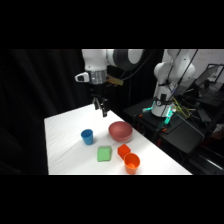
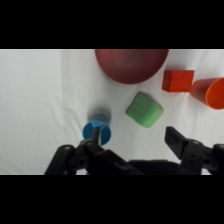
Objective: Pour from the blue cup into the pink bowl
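The blue cup (image 1: 87, 136) stands upright on the white table, left of the pink bowl (image 1: 120, 131). My gripper (image 1: 101, 106) hangs in the air above and behind the cup, touching nothing. In the wrist view the blue cup (image 2: 97, 131) shows from above near the left finger (image 2: 91, 148), its lower edge hidden by the linkage. The pink bowl (image 2: 131, 64) is cut off at the top. My gripper (image 2: 132, 144) is open, with nothing between its widely spread fingers.
A thick green block (image 1: 104, 153) lies in front of the bowl, with an orange block (image 1: 123, 150) and an orange cup (image 1: 131, 162) standing upright next to it. All three show in the wrist view: green block, orange block (image 2: 177, 80), cup (image 2: 212, 92). The table's edge (image 1: 165, 152) runs at the right.
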